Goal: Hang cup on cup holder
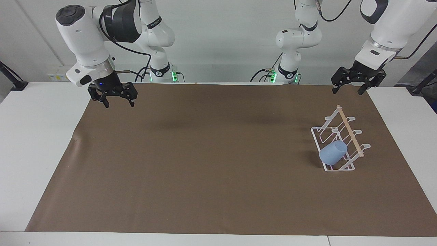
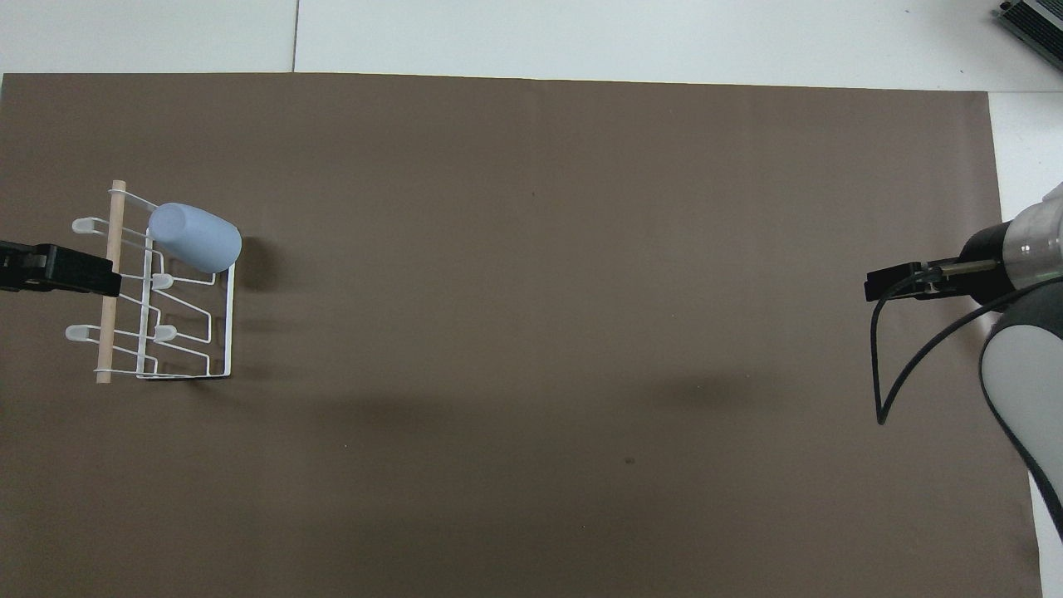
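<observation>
Light-blue plastic cup (image 1: 333, 153) hangs tilted on the white wire cup holder (image 1: 344, 136), likely light, stiff, slick; grip its sidewall. Left gripper (image 1: 354, 83) and right gripper (image 1: 116, 97) hover open, empty.

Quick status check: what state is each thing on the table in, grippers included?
cup: hung tilted on a cup holder prong, released.
cup holder: standing on the brown mat; other prongs bare.
left gripper: open, empty, raised above the mat's edge.
right gripper: open, empty, waiting.
</observation>
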### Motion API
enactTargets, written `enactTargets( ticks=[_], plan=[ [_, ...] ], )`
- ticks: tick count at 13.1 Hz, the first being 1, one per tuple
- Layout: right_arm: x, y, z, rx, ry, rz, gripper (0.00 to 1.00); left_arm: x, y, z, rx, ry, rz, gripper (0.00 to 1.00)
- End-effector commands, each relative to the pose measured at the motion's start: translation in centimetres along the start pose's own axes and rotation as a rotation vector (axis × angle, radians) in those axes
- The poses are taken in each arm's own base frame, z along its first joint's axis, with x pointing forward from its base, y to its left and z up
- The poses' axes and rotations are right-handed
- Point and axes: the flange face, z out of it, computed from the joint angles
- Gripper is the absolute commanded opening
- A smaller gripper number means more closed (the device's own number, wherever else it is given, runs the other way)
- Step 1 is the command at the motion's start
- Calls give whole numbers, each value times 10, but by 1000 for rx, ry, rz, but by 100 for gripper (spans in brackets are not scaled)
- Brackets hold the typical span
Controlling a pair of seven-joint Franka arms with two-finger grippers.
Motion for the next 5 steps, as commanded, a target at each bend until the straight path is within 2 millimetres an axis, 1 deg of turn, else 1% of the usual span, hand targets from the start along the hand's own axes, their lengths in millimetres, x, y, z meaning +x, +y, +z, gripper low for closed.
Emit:
enactTargets(
  ticks=[1,4,5],
  plan=[
    [-1,1,-2,-12,8,7,100,-1,5,-2,-8,-1,-9,100],
    [-1,0,-2,-12,6,4,100,-2,5,-1,-9,1,-11,100],
    [-1,2,-2,-12,5,6,100,-3,5,-1,-9,1,-11,100]
  ],
)
